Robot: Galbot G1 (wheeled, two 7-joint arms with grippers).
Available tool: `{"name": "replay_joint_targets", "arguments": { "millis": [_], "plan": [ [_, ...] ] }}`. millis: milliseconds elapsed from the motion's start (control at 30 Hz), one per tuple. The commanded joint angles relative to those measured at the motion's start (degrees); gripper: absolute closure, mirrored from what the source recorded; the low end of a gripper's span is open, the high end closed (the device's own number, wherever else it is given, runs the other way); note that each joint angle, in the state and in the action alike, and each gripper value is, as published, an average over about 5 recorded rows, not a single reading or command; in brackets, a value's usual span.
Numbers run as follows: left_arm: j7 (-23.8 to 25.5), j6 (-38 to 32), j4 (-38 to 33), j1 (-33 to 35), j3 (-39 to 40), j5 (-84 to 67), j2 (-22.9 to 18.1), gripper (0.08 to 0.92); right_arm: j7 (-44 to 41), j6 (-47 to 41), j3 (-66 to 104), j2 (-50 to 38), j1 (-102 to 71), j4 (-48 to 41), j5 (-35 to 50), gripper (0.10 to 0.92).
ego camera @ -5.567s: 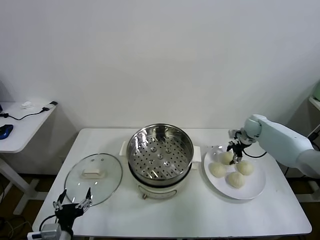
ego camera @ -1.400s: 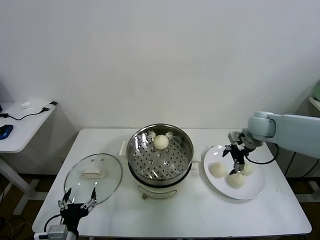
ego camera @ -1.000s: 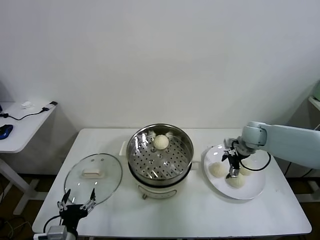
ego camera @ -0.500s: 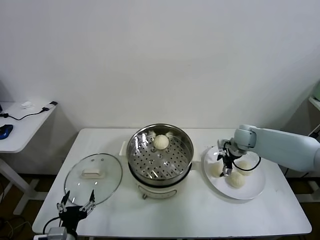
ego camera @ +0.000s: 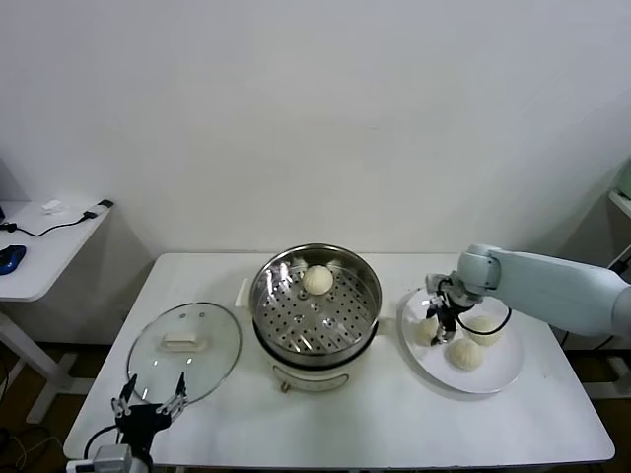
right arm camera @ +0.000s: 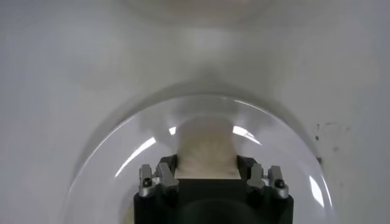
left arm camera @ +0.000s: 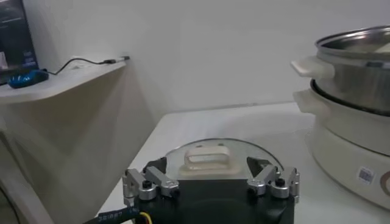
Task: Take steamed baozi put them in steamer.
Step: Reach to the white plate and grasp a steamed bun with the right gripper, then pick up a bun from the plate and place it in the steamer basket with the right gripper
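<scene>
Steamed baozi: one bun (ego camera: 316, 280) lies inside the steamer (ego camera: 316, 299), on the perforated floor toward its far side. Three more remain on the white plate (ego camera: 493, 373) to the robot's right of the steamer: the left bun (ego camera: 425, 332) nearest the cooker, the near bun (ego camera: 463, 354) toward the table's front edge, and the right bun (ego camera: 484, 328) behind it.

Right gripper (ego camera: 443, 324): lowered over the plate, with its fingers on either side of the left bun. In the right wrist view the cream dough (right arm camera: 206, 149) fills the space between the two fingers (right arm camera: 159, 178), which sit against its flanks, so the gripper appears clenched around that bun; the bun is at plate level. The plate's glossy rim (right arm camera: 122, 165) curves around the bun in that view.

Left gripper (ego camera: 149, 403): parked low at the front left corner of the table (ego camera: 394, 424), fingers spread wide and holding nothing. In the left wrist view its fingers (left arm camera: 144, 183) stand apart, with the glass lid (left arm camera: 214, 159) just beyond them.

Glass lid (ego camera: 184, 345): lies flat on the table to the robot's left of the steamer, white handle up.

Steamer base: white cooker with side handles, standing mid-table.
</scene>
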Motion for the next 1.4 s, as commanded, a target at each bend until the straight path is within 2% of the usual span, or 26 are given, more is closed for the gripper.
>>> {"name": "replay_joint_targets", "arguments": {
  "millis": [33, 167, 367, 533, 767, 1000, 1400],
  "plan": [
    [0.0, 0.2, -0.1, -0.2, 0.2, 0.1, 0.1, 0.177, -6.1, 2.6, -6.7, 0.7, 15.5, 1.3, 1.6, 0.372],
    [0.1, 0.1, -0.3, -0.3, 0.5, 0.0, 0.1, 0.177, -9.1, 3.5, -11.8, 2.3, 27.1, 3.1, 7.5, 0.372],
    [0.1, 0.0, -1.1, 0.2, 0.7, -0.2, 0.5, 0.177, -9.6, 1.1, -13.0, 5.5, 39.5, 8.9, 21.0, 0.372],
    [0.2, 0.0, -2.1, 0.4, 0.7, -0.2, 0.6, 0.177, -4.6, -3.0, -10.6, 9.7, 42.3, 16.4, 29.3, 0.372],
    [0.1, -0.3, -3.2, 0.9, 0.8, -0.1, 0.3, 0.177, 3.9, -8.3, -8.9, 18.1, 36.4, 23.1, 33.5, 0.372],
    [0.0, -1.3, -3.6, 1.5, 1.3, 0.8, -0.2, 0.177, 11.4, -12.4, -6.5, 27.3, 27.3, 19.2, 35.0, 0.372],
    [-0.1, -1.6, -3.4, 1.4, 1.1, 1.2, -0.3, 0.177, 16.1, -15.1, -5.8, 35.7, 17.7, 7.5, 32.3, 0.372]
  ]
}}
